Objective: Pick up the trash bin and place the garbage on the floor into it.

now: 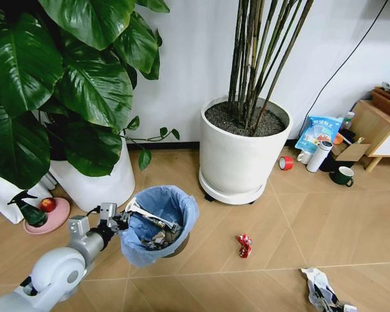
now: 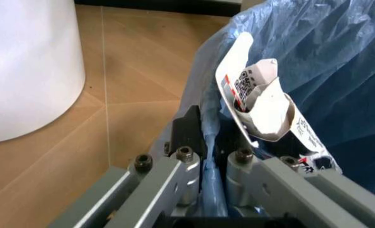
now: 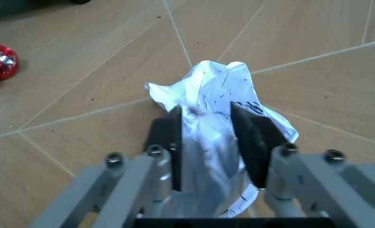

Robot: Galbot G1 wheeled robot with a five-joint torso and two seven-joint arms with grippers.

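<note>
— Where is the trash bin (image 1: 161, 224) sitting?
— The left gripper (image 2: 214, 142) is clenching its rim above the floor (image 1: 273, 247).
— And the right gripper (image 3: 207, 142)?
— Its jaws are straddling a crumpled white wrapper (image 3: 216, 107), seemingly gripping it.

The left pincer (image 2: 214, 142) is clamped on the rim of the trash bin (image 2: 327, 61), its black fingers (image 2: 188, 130) pinching the crinkly blue bag. At one o'clock from it, a crumpled white wrapper (image 2: 263, 102) with a QR code lies inside. A white plant pot (image 2: 29, 66) stands at ten o'clock on the wooden floor (image 2: 136, 61).
</note>
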